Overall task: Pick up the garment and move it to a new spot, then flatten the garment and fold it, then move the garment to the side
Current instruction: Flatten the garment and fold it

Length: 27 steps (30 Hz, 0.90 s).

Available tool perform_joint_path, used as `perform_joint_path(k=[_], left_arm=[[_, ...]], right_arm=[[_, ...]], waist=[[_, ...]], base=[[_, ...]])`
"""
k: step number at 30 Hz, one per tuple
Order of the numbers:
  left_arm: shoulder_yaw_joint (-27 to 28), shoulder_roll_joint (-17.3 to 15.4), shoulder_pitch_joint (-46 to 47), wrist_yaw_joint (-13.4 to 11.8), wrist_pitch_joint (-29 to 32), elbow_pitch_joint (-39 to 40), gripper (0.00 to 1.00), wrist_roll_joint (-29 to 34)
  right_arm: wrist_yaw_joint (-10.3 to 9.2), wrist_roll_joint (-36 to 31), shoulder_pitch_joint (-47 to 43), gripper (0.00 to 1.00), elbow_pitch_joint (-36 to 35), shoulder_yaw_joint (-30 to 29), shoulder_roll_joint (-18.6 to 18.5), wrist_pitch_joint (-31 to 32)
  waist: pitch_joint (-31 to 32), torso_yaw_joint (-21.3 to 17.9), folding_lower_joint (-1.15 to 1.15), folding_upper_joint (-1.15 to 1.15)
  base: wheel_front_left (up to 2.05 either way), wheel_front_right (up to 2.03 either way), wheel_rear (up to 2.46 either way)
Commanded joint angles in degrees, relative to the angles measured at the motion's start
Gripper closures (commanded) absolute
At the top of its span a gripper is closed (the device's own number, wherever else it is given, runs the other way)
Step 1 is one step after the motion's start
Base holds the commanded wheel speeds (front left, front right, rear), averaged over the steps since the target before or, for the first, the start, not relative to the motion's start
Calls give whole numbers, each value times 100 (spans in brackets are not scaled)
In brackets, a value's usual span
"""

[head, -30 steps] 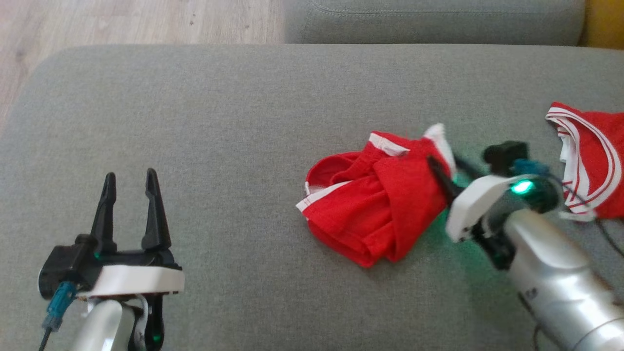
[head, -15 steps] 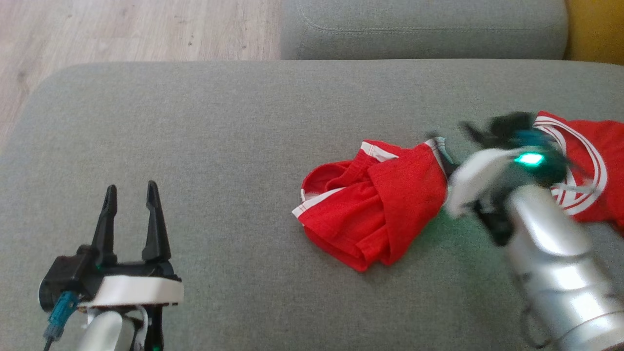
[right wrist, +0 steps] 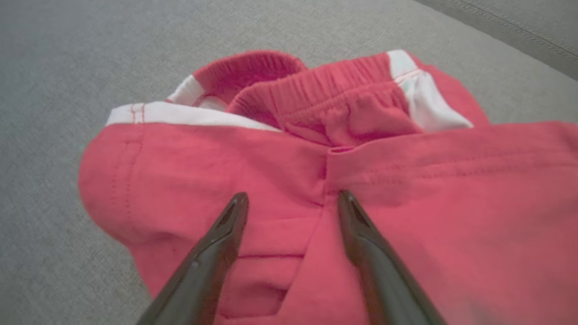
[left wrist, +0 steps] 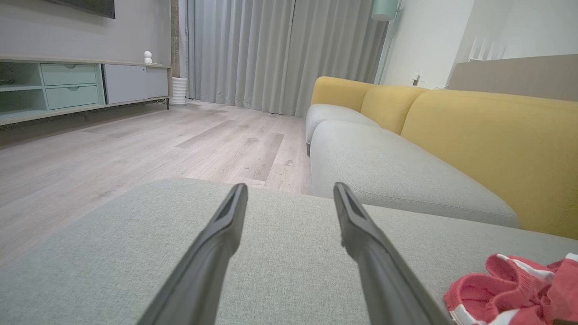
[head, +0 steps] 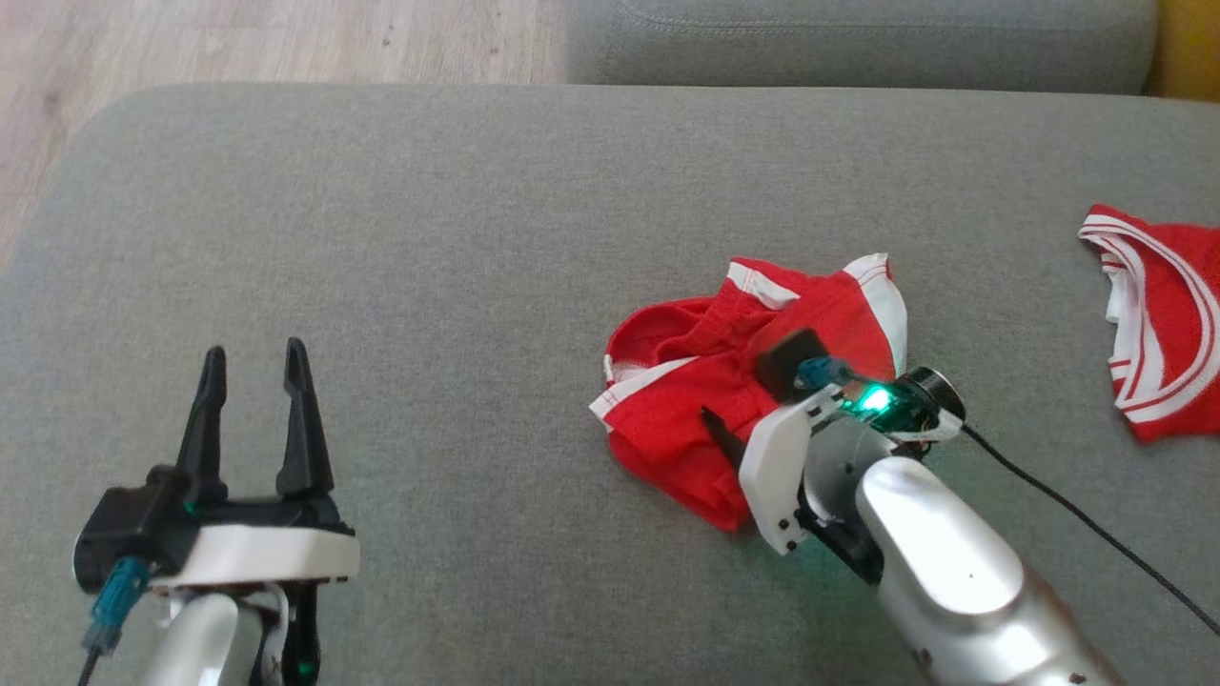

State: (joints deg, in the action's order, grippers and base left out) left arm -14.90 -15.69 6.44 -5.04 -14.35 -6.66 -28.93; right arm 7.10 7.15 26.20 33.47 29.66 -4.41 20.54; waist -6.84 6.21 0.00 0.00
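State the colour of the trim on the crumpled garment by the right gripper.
White trim on a red garment; clearest in the right wrist view.

Even soft daylight, slight blur, faint shadows

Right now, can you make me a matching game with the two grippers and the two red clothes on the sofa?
1 left gripper
2 right gripper
3 red shorts
4 other red garment

A far right edge of the cushion
B open, over bare cushion
C open, just above red cloth
D bunched up mid-cushion

Pairs: 1-B, 2-C, 3-D, 4-A
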Motion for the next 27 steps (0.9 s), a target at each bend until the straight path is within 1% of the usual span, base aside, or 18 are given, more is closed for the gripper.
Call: perform_joint_path(k=[1, 9, 13, 14, 15, 16, 19, 24, 27], left_arm=[[184, -138, 329, 12, -32, 181, 0, -25], [199, -135, 357, 13, -41, 153, 0, -25], [228, -145, 338, 9, -45, 155, 0, -35], [231, -145, 340, 10, -46, 155, 0, -35], [232, -144, 344, 12, -47, 155, 0, -34], [230, -143, 350, 16, -48, 156, 0, -32], [220, -139, 368, 27, -50, 156, 0, -27], [217, -148, 373, 45, -52, 147, 0, -25], [236, -170, 358, 40, -53, 151, 0, -30]], right_arm=[[39, -193, 113, 0, -142, 43, 122, 9], [39, -1010, -89, 0, -233, -679, 146, 2], [39, -1151, -238, 0, -370, -925, 148, 64], [39, -1174, -259, 8, -402, -961, 149, 71], [39, -1188, -280, 29, -435, -1003, 149, 70], [39, -1193, -301, 55, -466, -1039, 150, 68], [39, -1148, -365, 100, -616, -1141, 151, -8], [39, -878, -490, 100, -1063, -1422, 152, -250], [39, -523, -514, 100, -1524, -1376, 152, -368]], waist=[[-25, 23, 0, 0], [-22, 31, 0, 0], [-17, -25, 0, 0], [-18, -37, 0, 0], [-19, -47, 0, 0], [-20, -54, 0, 0], [-24, -59, 0, 0], [-3, -32, 0, 0], [15, -22, 0, 0]], base=[[0, 0, 0], [0, 0, 0], [0, 0, 0], [0, 0, 0], [0, 0, 0], [0, 0, 0], [0, 0, 0], [0, 0, 0], [0, 0, 0]])
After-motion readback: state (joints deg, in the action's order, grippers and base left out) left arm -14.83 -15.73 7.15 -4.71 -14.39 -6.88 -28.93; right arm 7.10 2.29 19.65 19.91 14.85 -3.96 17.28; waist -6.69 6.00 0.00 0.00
